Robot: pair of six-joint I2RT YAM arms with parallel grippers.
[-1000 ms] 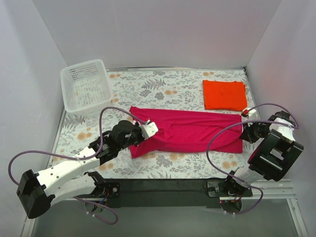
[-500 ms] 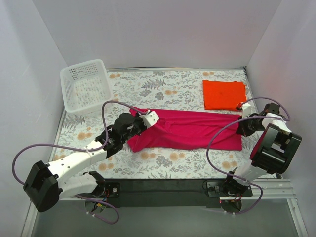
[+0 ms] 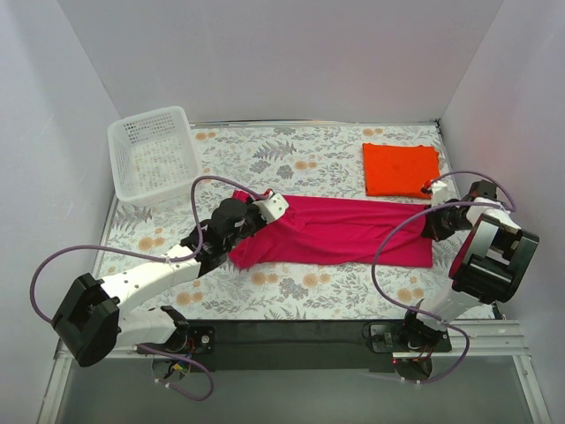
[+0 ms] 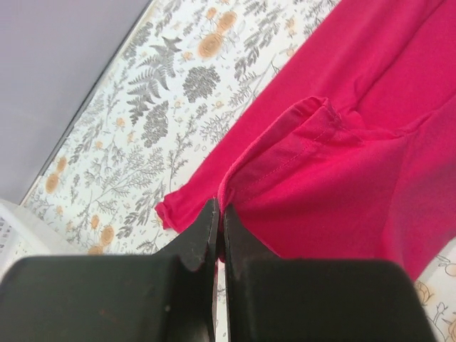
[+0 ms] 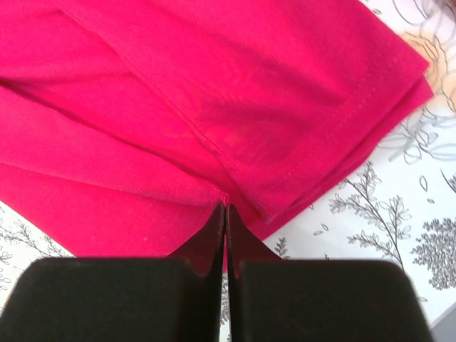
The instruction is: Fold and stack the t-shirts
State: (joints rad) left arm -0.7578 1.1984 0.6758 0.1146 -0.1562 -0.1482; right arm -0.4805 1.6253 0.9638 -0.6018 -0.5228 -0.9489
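White basket far left, apart from both shirts. Pink shirt mid-table, pinched tight by left gripper and right gripper, near edge now pulled farther back than before. Orange shirt folded, far right.

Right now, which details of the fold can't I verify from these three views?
Top external: the left end of the magenta shirt lies under the left gripper, and its right corner under the right gripper.
Both wrist views: the number of layers pinched, hidden between the shut fingers.
Left wrist: the basket, cut off by the frame edge.
Top external: the layer count of the orange shirt, too small to tell.
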